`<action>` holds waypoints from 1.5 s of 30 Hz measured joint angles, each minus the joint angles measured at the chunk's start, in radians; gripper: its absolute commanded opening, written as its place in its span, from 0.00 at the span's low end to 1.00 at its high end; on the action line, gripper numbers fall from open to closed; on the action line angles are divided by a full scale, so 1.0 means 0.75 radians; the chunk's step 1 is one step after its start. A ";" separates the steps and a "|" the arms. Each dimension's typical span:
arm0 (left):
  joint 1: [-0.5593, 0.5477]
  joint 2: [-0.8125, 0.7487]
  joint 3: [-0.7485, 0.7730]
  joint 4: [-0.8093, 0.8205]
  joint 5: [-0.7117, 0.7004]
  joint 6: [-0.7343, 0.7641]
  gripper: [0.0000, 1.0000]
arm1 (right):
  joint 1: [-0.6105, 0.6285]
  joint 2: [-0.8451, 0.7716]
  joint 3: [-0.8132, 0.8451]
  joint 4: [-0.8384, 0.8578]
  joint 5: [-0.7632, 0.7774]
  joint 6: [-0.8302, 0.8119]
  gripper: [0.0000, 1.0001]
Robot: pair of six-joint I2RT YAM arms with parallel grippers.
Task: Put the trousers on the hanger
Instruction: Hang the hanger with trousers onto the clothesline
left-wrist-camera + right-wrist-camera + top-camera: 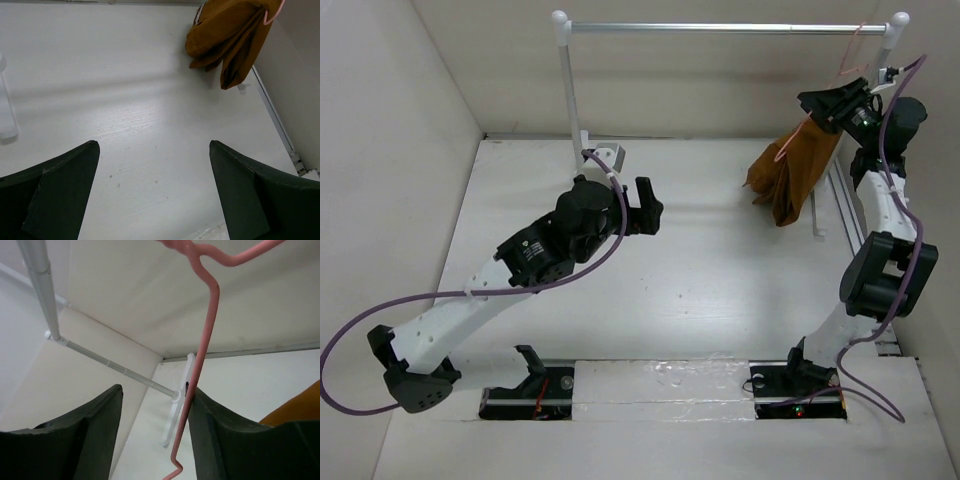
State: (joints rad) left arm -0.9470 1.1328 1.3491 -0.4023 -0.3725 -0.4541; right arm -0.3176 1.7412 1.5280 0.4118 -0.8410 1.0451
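Note:
The rust-brown trousers (pixel 795 170) hang folded over the pink wire hanger (pixel 848 62) at the right end of the silver rail, their lower end near the table. My right gripper (pixel 835 100) is up by the hanger's neck. In the right wrist view its jaws (pixel 155 392) stand open, and the hanger's wire (pixel 202 350) runs between them against the right finger. A corner of the trousers (pixel 300 407) shows there. My left gripper (pixel 645 205) is open and empty over the middle of the table (pixel 154 150), far from the trousers (pixel 230 35).
The silver rail (pixel 720 28) spans white posts (pixel 565 80) at the back. My left arm's wrist camera sits in front of the left post's foot. A metal track (pixel 840 200) runs along the table's right edge by the wall.

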 measured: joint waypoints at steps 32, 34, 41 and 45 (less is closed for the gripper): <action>0.000 0.041 0.380 -0.120 -0.348 -0.022 0.99 | 0.179 -0.993 -0.208 -0.618 0.519 -0.939 1.00; 0.001 0.006 0.326 -0.149 -0.405 -0.043 0.99 | 0.297 -1.138 -0.360 -0.636 0.528 -0.976 1.00; 0.001 -0.247 -0.123 -0.250 -0.352 -0.203 0.99 | 0.526 -1.455 -0.690 -0.941 0.598 -1.163 1.00; 0.001 -0.321 -0.298 -0.273 -0.265 -0.283 0.99 | 0.539 -1.598 -0.846 -1.172 0.649 -1.238 1.00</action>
State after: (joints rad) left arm -0.9466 0.8917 1.1259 -0.6067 -0.5713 -0.6666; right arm 0.0868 0.5426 0.8936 -0.4675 -0.3542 0.1165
